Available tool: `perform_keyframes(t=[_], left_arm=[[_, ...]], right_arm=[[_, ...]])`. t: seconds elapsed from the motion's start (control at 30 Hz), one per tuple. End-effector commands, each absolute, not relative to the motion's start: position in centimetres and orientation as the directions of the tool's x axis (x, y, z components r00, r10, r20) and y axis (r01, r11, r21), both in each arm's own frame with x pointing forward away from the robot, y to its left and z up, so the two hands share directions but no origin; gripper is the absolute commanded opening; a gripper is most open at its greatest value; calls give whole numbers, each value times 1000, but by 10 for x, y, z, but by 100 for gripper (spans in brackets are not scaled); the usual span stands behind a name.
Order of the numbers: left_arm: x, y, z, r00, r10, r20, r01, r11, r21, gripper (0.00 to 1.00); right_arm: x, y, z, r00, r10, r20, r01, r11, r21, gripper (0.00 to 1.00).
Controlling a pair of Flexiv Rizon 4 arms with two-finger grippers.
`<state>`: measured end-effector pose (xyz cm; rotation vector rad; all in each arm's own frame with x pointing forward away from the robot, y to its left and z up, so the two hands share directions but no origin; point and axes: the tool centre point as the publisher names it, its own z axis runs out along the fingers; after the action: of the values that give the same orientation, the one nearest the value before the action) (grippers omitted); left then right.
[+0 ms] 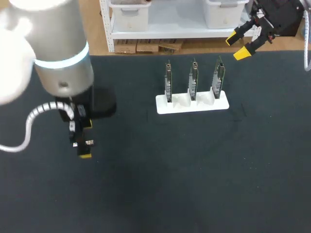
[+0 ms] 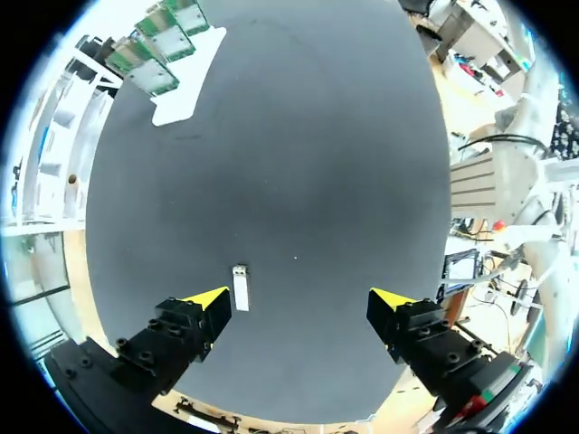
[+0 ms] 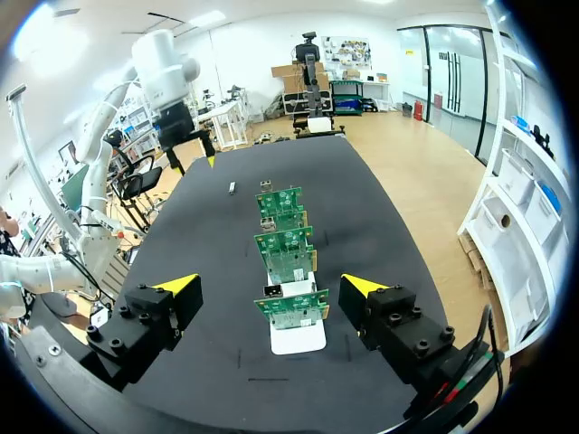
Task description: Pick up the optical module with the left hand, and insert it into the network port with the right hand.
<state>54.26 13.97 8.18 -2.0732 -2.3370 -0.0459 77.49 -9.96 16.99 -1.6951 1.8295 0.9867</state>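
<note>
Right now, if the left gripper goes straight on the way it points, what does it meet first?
Probably the bare table, midway under the left gripper. The module lies off-centre, close beside one finger, which might touch it first; depth is unclear.

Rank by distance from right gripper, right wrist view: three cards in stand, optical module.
1. Near card, first slot of stand, ahead of right gripper.
2. Middle card, centre slot.
3. Far card, last slot.
4. Optical module, flat on table beyond stand.

A dark table bears a white stand and an optical module.
</note>
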Motion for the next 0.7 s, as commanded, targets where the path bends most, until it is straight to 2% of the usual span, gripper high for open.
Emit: perform_keyframes(t=[0.03,0.7], left_arm=[[536,137,67,-128,989,68,991,125,46,100],[564,178,30,-200,979,49,980,200,-9,100]], right_arm=[[772,-100,170,-138,-654,-744,-981,-10,192,100],[772,-100,170,-138,-654,-744,-981,-10,192,100]])
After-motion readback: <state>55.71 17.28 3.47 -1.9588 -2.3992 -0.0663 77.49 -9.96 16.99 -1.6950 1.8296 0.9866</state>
